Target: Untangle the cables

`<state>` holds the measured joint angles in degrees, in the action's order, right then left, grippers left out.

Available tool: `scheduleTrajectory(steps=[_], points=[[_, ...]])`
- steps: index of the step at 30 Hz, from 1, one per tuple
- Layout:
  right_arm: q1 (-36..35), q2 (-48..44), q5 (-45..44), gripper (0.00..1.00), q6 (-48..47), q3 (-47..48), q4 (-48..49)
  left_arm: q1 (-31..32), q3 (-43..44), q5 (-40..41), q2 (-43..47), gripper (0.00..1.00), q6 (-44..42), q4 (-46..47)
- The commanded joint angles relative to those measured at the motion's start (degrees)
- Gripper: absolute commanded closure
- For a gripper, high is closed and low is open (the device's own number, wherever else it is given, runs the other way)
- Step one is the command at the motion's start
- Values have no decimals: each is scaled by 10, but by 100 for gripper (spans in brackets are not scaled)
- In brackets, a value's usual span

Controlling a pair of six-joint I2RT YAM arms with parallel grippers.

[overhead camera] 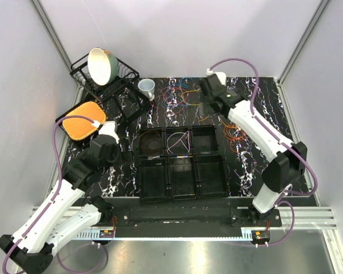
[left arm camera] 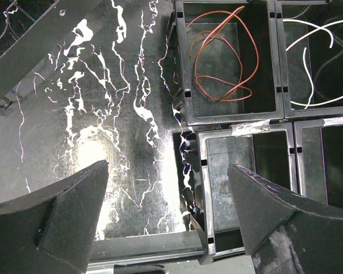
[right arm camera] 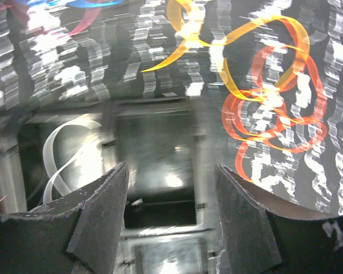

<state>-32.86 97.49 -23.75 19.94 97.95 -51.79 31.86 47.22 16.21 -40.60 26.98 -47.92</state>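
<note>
Cables (overhead camera: pixel 180 94): loose tangle at worktop's (overhead camera: pixel 246 171) far edge; orange loops (overhead camera: pixel 235 137) near right edge. Red-brown cable (left arm camera: pixel 220 54) and white cable (left arm camera: pixel 311 63) in tray's (overhead camera: pixel 182 156) far compartments. Left gripper (left arm camera: pixel 168 194), right gripper (right arm camera: pixel 171 188): jaws spread, empty.

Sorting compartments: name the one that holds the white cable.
The middle back-row compartment: a white cable loops inside it. Its left neighbour holds a reddish-brown cable, and the other four look empty.
</note>
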Motion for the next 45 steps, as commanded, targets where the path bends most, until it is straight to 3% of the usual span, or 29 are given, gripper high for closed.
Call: scheduleTrajectory(steps=[1, 2, 6, 16, 27, 38, 39, 41, 42, 45], points=[[105, -51, -57, 32, 80, -63, 23, -3, 11, -19, 6, 12, -5, 22], [170, -65, -42, 32, 92, -79, 32, -3, 11, -19, 5, 12, -4, 22], [283, -85, -3, 33, 150, -149, 52, -4, 11, -21, 6, 12, -5, 23], [381, -49, 131, 32, 188, -254, 118, -3, 11, -21, 8, 12, -6, 23], [408, 23, 206, 38, 182, -274, 189, -4, 11, -21, 2, 12, -7, 23], [414, 43, 208, 44, 195, -292, 222, -3, 11, -20, 0, 12, -7, 23], [416, 45, 212, 47, 197, -294, 226, -4, 11, -20, -2, 12, -7, 24], [417, 50, 214, 89, 202, -294, 230, -3, 11, -20, -2, 12, -7, 23], [417, 51, 210, 100, 206, -290, 230, -4, 11, -20, -1, 12, -7, 23], [407, 37, 236, 100, 191, -232, 233, -5, 11, -21, -3, 12, -7, 24]])
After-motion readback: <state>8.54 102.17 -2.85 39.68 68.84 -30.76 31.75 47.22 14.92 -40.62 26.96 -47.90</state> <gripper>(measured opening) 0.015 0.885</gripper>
